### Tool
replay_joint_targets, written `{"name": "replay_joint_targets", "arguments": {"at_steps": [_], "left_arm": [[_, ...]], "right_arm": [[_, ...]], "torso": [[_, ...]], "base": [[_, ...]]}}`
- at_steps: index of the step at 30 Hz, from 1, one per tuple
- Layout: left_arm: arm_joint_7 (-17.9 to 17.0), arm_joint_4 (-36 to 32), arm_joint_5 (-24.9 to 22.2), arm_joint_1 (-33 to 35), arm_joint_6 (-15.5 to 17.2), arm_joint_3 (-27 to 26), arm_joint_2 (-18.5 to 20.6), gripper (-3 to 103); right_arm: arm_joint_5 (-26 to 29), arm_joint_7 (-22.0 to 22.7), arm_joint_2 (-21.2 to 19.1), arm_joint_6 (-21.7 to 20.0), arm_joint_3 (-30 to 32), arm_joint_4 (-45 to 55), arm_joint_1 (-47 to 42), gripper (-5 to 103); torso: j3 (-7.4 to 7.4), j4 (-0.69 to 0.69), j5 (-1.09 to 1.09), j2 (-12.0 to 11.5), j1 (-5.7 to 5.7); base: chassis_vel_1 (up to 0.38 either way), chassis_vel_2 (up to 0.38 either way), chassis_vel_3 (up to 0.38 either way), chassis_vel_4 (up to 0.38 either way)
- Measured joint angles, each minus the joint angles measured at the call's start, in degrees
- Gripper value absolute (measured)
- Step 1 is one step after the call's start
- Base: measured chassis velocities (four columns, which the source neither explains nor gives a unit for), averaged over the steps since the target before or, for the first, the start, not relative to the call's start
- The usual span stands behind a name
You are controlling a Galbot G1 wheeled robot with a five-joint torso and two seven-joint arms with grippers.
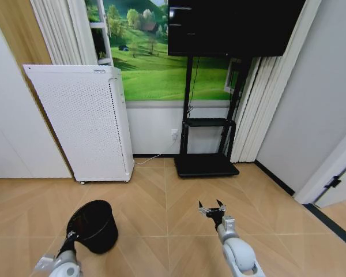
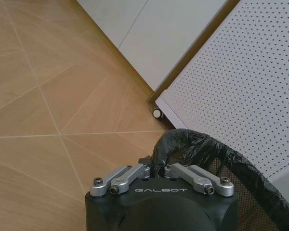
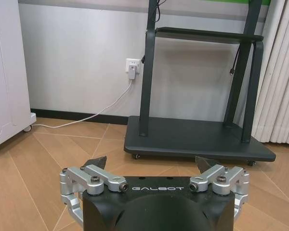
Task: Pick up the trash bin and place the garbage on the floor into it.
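Observation:
The trash bin (image 1: 96, 225) is a small black round bin lined with a black bag. It hangs tilted at the lower left of the head view, its mouth facing up and left. My left gripper (image 1: 71, 236) is shut on its rim. In the left wrist view the fingers (image 2: 135, 172) pinch the bag-covered rim of the bin (image 2: 216, 156). My right gripper (image 1: 212, 209) is held out over the bare wooden floor, open with nothing in it. Its two fingertips stand wide apart in the right wrist view (image 3: 151, 164). The garbage is out of view.
A white perforated cabinet (image 1: 83, 124) on small wheels stands against the wall at the left. A black TV stand (image 1: 206, 165) with a flat base sits straight ahead, with a white cable (image 3: 101, 111) running to a wall socket. A grey wall and door frame (image 1: 326, 173) close off the right.

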Motion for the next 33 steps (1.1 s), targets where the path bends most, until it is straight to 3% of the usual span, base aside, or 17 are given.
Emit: {"name": "replay_joint_targets", "arguments": {"at_steps": [7, 26, 33], "left_arm": [[1.30, 2.25, 1.13, -2.74, -0.47, 1.54, 0.02, 7], [-2.93, 2.71, 1.87, -3.35, -2.95, 4.74, 0.09, 6], [-3.04, 2.89, 2.36, -3.68, -3.32, 5.27, 0.47, 32]], "right_arm": [[0.46, 0.00, -0.51, 0.39, 0.42, -0.26, 0.08, 100], [0.86, -0.50, -0.88, 2.28, 0.71, -1.77, 1.15, 100], [0.54, -0.50, -0.69, 2.77, 0.62, -2.19, 1.75, 100]], "torso": [[0.00, 0.00, -0.01, 0.00, 0.00], [0.00, 0.00, -0.01, 0.00, 0.00], [-0.01, 0.00, 0.00, 0.00, 0.00]], "base": [[0.000, 0.000, 0.000, 0.000], [0.000, 0.000, 0.000, 0.000], [0.000, 0.000, 0.000, 0.000]]}}
